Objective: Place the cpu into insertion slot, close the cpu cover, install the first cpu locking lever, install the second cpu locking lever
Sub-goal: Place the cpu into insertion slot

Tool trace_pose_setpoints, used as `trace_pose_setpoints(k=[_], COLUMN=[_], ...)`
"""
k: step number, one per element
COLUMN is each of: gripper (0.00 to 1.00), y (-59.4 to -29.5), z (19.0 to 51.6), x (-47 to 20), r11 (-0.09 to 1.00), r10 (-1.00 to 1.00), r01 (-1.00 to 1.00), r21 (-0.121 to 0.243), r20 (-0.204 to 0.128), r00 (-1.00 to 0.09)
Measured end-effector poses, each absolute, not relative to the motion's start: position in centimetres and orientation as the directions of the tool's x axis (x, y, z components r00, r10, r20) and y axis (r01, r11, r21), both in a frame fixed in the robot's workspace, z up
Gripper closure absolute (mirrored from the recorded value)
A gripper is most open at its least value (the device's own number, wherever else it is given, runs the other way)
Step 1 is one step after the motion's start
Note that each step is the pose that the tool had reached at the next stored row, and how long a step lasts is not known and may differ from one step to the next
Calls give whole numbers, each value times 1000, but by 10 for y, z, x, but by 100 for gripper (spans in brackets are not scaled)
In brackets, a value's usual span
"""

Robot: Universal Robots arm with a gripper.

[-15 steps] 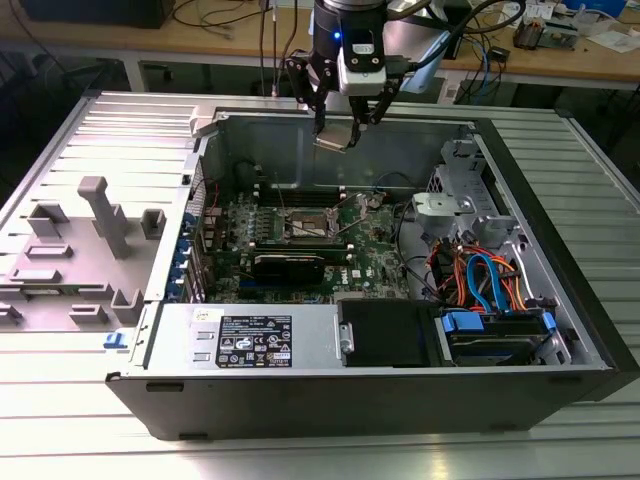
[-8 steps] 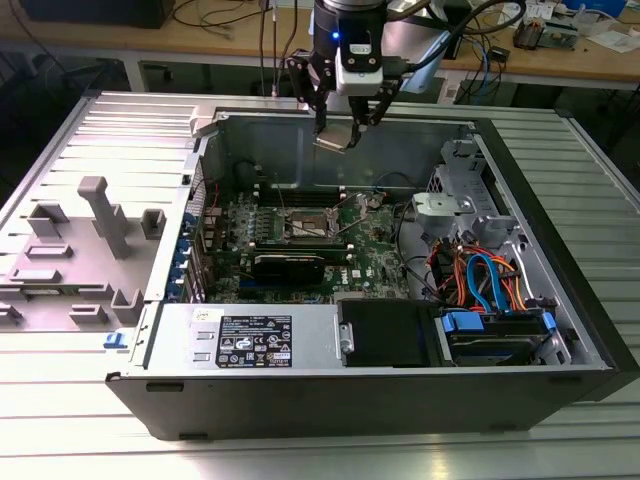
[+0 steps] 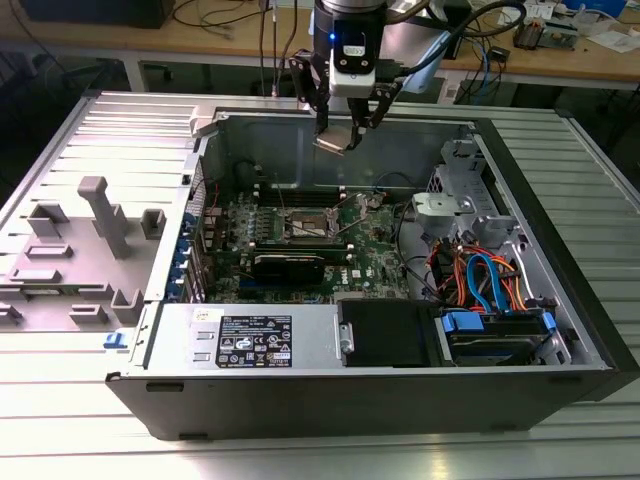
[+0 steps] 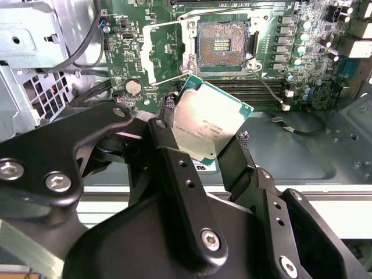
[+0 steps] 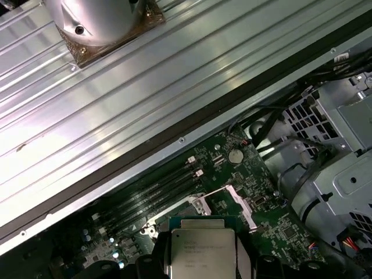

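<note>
Fingers [image 4: 174,168] pinch the cpu [image 4: 212,119] by its edges — tilted, well above the bare insertion slot [image 4: 224,43].

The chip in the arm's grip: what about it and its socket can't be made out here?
- The cpu underside: faces away in both wrist views.
- Its clamped edges: covered by the gripper fingers, second wrist view.
- The insertion slot: partly behind the cpu in the first wrist view; its contacts are too small in the exterior view.
</note>
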State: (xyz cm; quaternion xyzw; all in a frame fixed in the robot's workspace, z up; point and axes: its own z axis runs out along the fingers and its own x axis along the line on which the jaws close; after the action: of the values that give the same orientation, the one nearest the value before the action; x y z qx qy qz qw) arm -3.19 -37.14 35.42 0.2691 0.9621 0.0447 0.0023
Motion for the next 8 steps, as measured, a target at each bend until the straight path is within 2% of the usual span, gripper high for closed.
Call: trace_pose_setpoints(k=[8], gripper=[46], y=[-372], z=[354], x=[-32], r11=[838], r10=[539], r01=[538], r21=[87], r20=[20], r00=[-842])
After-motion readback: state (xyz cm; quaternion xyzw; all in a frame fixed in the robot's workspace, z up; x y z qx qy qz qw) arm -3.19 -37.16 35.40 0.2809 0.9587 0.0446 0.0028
